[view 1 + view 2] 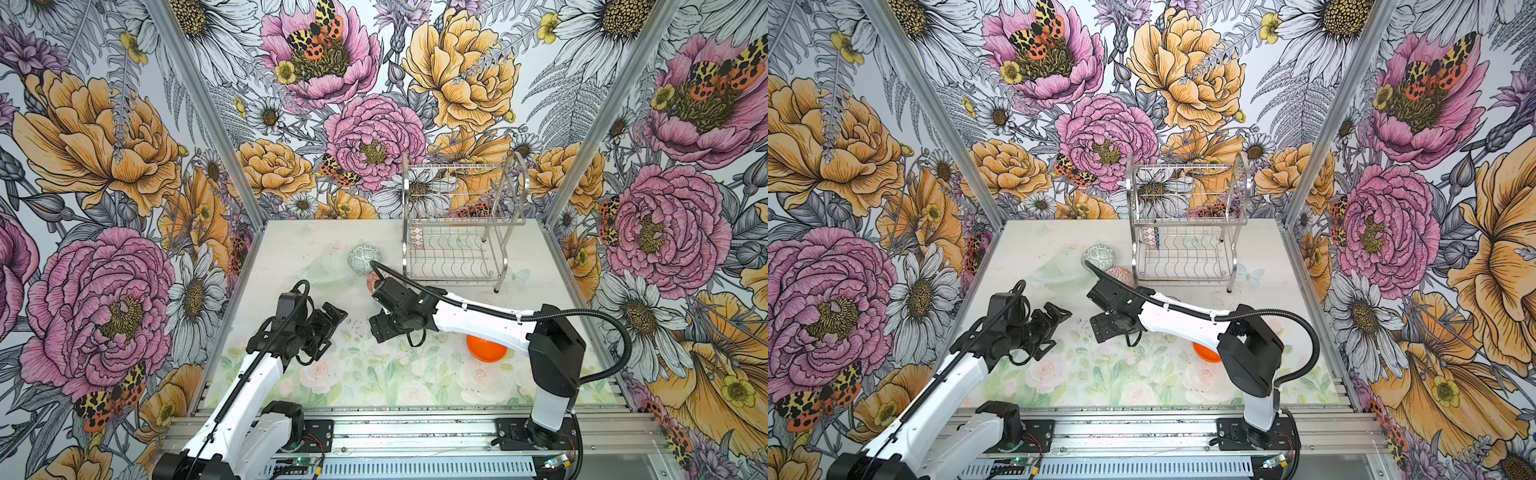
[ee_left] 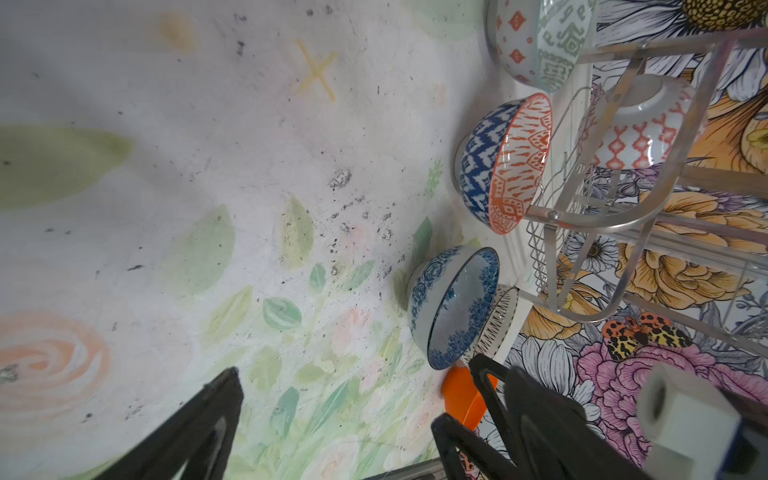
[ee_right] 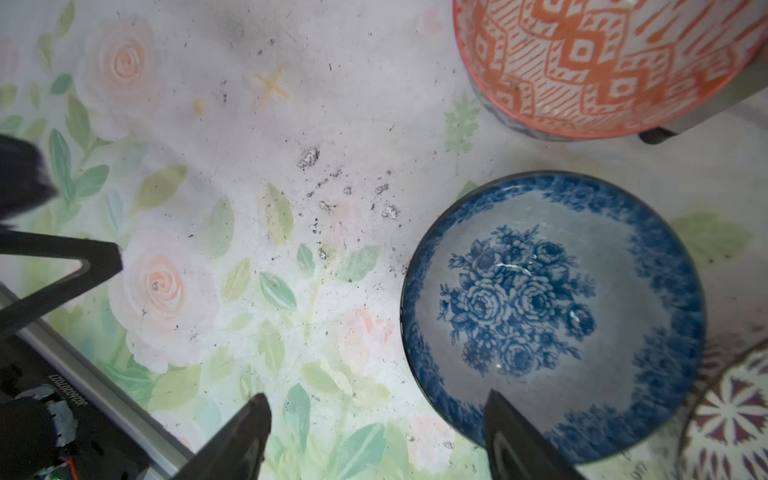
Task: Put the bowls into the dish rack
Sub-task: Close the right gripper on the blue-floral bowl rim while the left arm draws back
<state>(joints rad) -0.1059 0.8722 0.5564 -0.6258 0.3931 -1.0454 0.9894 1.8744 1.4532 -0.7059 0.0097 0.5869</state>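
Right gripper [image 3: 376, 397] is released and straddles the rim of the blue floral ceramic bowl [image 3: 552, 316] on the desk [image 3: 291, 124], one finger over the inside and one outside, not grasping. Left gripper [image 2: 353, 390] is spread wide and empty. An orange-white patterned bowl [image 2: 636, 124] sits in the lower tier of the shiny steel wire dish rack [image 1: 404, 208]. The blue zigzag bowl with orange inside [image 2: 507, 162], grey-green patterned bowl [image 1: 363, 257], black-and-white lattice bowl [image 3: 731, 415] and plain glossy orange bowl [image 1: 486, 348] are on the desk.

On the table [image 1: 299, 249] the rack [image 1: 457, 253] stands at 1 o'clock from centre; a racked bowl [image 1: 417, 237] sits on edge in its lower tier, at the 9 o'clock end; a far bowl [image 1: 362, 257] lies beside the rack at its 9 o'clock; a middle bowl [image 1: 375, 281] lies at that one's 5 o'clock, perhaps touching; a near bowl [image 1: 486, 348] lies at 4 o'clock from centre.
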